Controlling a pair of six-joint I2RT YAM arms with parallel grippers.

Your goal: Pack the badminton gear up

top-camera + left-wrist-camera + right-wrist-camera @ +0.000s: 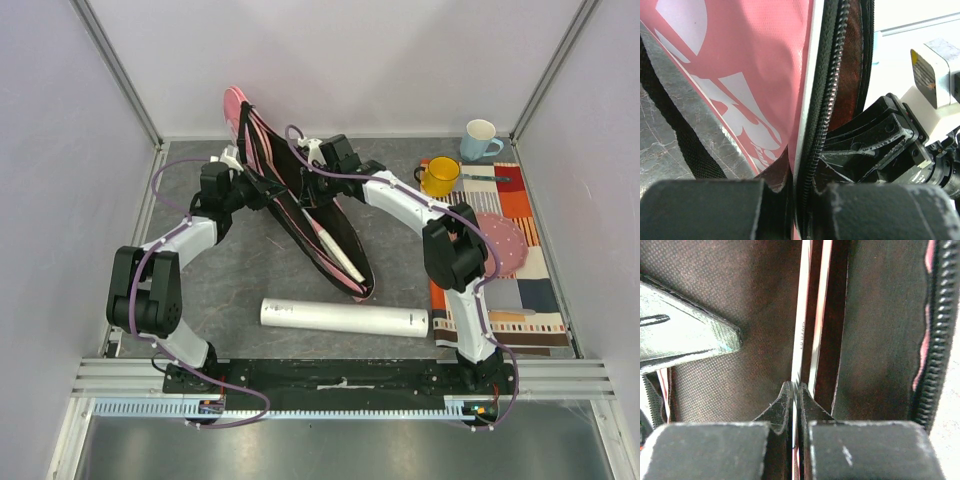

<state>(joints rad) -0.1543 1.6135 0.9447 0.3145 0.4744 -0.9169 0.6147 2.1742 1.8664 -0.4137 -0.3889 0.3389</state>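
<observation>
The pink racket bag (300, 205) stands propped on edge mid-table, its black inside (715, 315) open. My left gripper (240, 183) is shut on the bag's zipper edge (827, 100), with the pink printed outside (755, 65) to its left. My right gripper (322, 160) reaches into the bag and is shut on a thin white racket shaft (800, 330). A white racket handle (338, 250) lies inside the bag. The long white tube (345, 318) lies on the table near the arm bases. In the close views, the left gripper (802, 187) and right gripper (796, 387) both show closed jaws.
A striped orange cloth (520, 290) covers the right side, with a pink round piece (502, 240) on it. A yellow cup (440, 176) and a pale blue cup (480, 138) stand at the back right. Walls enclose the table on three sides.
</observation>
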